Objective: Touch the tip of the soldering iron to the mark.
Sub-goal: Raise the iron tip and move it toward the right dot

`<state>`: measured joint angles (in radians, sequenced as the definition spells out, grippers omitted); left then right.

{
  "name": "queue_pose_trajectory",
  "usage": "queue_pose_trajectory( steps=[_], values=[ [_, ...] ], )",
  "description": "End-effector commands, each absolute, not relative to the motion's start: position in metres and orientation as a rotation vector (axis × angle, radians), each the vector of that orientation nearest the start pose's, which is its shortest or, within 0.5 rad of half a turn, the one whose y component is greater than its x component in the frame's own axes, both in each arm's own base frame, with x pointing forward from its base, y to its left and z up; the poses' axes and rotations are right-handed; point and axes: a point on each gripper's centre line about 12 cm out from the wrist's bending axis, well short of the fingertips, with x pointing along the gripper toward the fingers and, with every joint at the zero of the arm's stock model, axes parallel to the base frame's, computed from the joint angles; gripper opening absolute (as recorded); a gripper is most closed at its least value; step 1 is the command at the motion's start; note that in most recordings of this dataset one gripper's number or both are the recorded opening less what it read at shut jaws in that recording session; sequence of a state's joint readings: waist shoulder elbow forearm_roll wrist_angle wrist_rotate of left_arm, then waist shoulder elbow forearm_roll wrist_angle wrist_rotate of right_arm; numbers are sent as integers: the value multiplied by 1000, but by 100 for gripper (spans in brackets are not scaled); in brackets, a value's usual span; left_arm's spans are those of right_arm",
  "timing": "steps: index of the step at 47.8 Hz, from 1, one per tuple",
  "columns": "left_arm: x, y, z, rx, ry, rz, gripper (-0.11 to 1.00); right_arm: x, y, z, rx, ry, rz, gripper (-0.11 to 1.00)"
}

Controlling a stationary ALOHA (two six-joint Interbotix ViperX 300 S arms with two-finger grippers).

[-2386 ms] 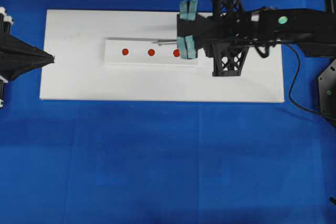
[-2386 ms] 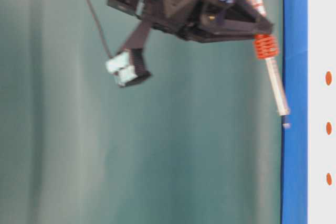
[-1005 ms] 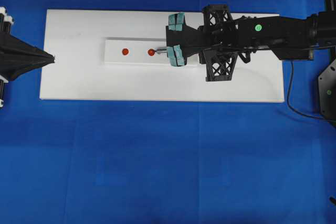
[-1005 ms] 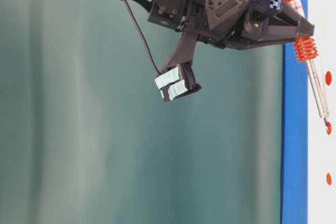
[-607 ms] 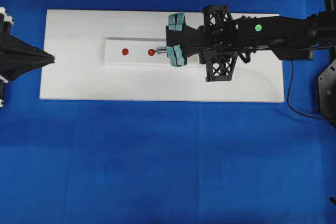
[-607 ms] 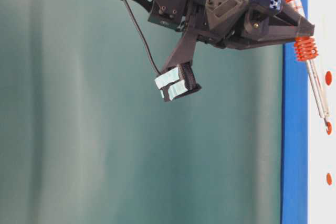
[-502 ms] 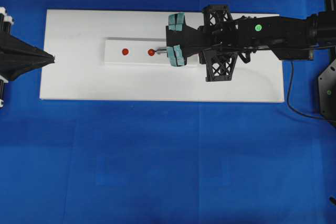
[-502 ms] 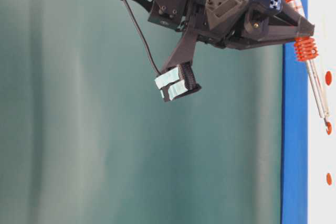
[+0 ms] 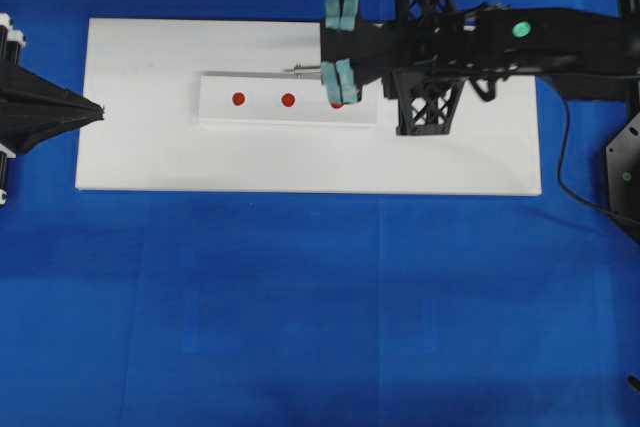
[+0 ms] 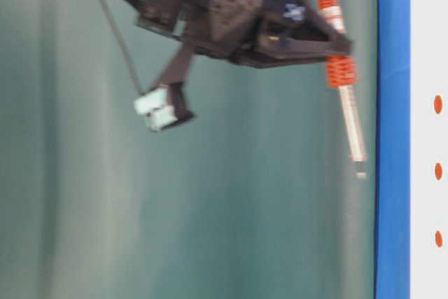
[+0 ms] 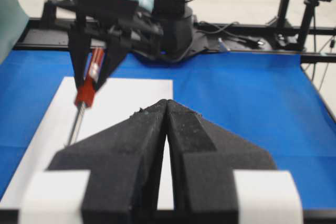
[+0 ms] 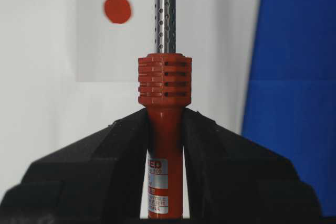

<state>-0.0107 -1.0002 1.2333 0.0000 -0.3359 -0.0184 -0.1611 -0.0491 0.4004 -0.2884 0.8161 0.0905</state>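
Observation:
My right gripper [image 12: 165,118] is shut on the red-orange handle of the soldering iron [image 12: 165,80], just behind its ribbed collar. The silver shaft [image 10: 353,127] hangs in the air, and the tip [image 10: 360,173] is clear of the white block [image 9: 262,112]. Seen from above, the tip [image 9: 288,71] lies over the block's far edge, off the mark [image 9: 288,100]. The mark [image 10: 438,171] is the middle of three red dots and is uncovered. In the right wrist view one red dot [image 12: 117,9] shows left of the shaft. My left gripper [image 9: 100,112] is shut and empty at the board's left end.
The block lies on a white board [image 9: 450,162] on a blue cloth [image 9: 320,297]. The iron's black cord [image 9: 560,162] trails off the board's right end. Black stands and cables [image 11: 210,27] line the far side of the table behind the right arm.
Half a second ago the tip rested on the middle dot. My right gripper has since lifted the iron and shifted it toward the block's far edge. The left arm has not moved.

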Motion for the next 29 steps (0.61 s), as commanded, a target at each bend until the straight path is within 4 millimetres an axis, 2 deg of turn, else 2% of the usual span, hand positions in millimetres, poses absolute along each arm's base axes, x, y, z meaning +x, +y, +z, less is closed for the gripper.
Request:
queue_pose_trajectory(
  steps=[1, 10, 22, 29],
  values=[
    [190, -2, 287, -18, -120, -13, 0, 364, -86, 253, -135, 1106, -284, 7],
    [190, -2, 287, -18, -120, -13, 0, 359, -87, 273, -137, 1077, -300, 7],
    [190, -2, 288, -16, -123, -14, 0, 359, -86, 272, -138, 1080, -298, 7],
    [190, -2, 288, -16, -123, -14, 0, 351, -85, 272, -137, 1083, -300, 7]
  ],
)
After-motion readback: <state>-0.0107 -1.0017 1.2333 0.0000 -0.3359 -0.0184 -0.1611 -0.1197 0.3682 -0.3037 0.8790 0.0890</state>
